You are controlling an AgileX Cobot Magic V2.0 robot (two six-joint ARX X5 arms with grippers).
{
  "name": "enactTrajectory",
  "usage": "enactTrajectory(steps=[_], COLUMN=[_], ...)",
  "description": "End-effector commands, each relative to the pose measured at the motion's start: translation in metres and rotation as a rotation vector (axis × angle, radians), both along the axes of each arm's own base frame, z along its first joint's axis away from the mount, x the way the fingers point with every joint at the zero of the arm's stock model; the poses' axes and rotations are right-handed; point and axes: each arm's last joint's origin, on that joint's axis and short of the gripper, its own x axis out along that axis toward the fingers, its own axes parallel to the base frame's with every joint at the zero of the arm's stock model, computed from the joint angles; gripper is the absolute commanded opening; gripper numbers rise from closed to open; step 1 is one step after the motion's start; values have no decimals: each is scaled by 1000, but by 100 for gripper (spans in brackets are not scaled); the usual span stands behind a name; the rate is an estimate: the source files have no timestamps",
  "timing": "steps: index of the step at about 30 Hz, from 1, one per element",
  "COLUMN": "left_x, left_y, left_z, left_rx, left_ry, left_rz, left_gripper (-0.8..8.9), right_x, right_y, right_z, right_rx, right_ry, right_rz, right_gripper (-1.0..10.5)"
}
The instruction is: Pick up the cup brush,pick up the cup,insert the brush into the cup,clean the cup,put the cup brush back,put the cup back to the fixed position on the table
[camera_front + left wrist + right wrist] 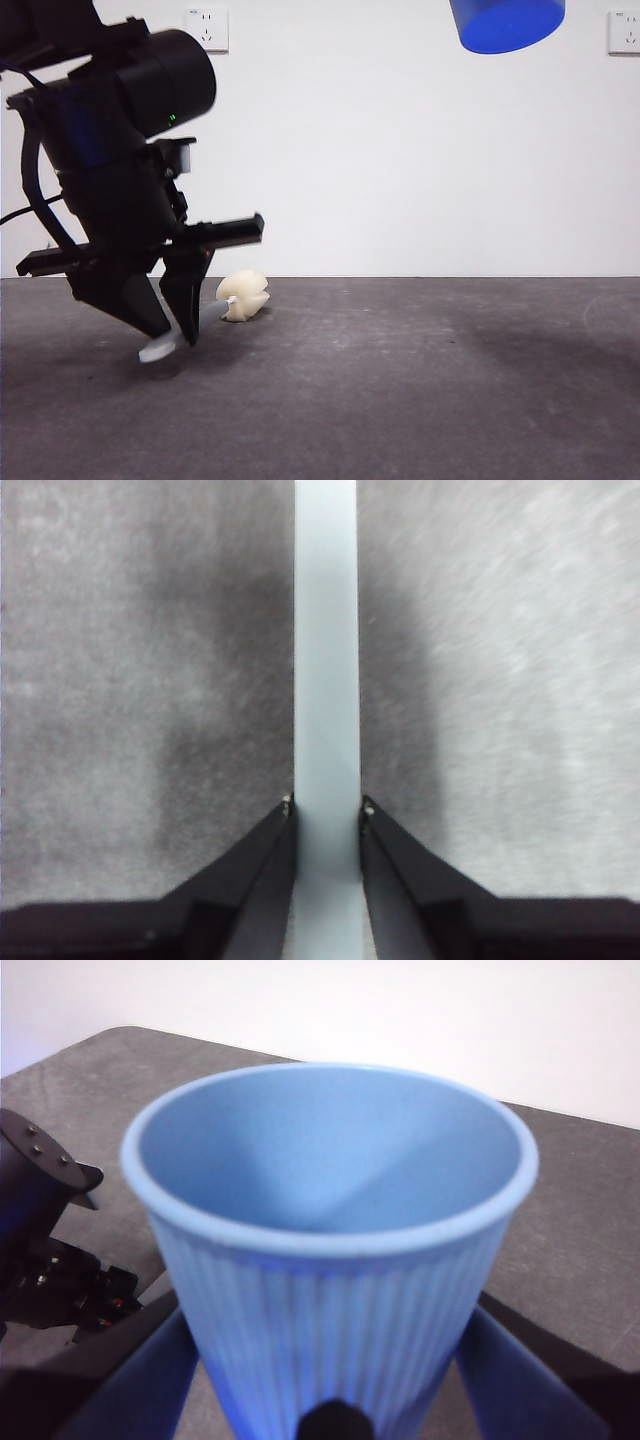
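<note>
Front view. The left gripper point(170, 330) reaches down to the counter point(420, 390), its jaws clamped on the grey handle of the cup brush point(215, 310). The cream sponge head point(245, 295) rests on the counter just beyond the jaws, and the white tip of the handle pokes out on the near side. The cup point(507, 22) hangs high at the top edge, well apart from the brush; only its lower part is in frame.

Left wrist view. The left gripper point(327, 805) has both jaws pressed against the handle of the cup brush point(326, 650), which runs straight out between them over the counter point(520, 680). The grip sits near the tip end, so the long handle and sponge head could sag or swivel in the jaws during a lift.

Right wrist view. The right gripper point(330, 1360) is closed on the ribbed lower wall of the cup point(330, 1220), mouth open and tilted toward the camera. The other arm point(45, 1250) shows beside it, over the counter point(590, 1220). A drooping brush could strike the rim instead of entering, and a thin plastic wall may slip under that push.
</note>
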Motion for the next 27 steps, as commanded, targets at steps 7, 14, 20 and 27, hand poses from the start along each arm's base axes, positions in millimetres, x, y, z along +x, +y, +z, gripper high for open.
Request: enactTrajectory(steps=[7,14,20,27], left_x=[-1,-3,-9,-28], left_y=[-1,-2,2,13], left_z=[-6,-5,9,52], left_rx=[7,-28,-8,-37], left_ry=[26,55,37,-43], left_rz=[-1,-33,-74,-173], left_gripper=[334,349,348,348], right_x=[1,12,42,91], right_y=[1,9,16,1], right_z=[-3,-13,-39,-79], right_rx=[3,-32,-34,77], right_ry=[15,51,96,142], right_rz=[-7,-42,-89,-74], right_gripper=[-17,-17,-17,-17])
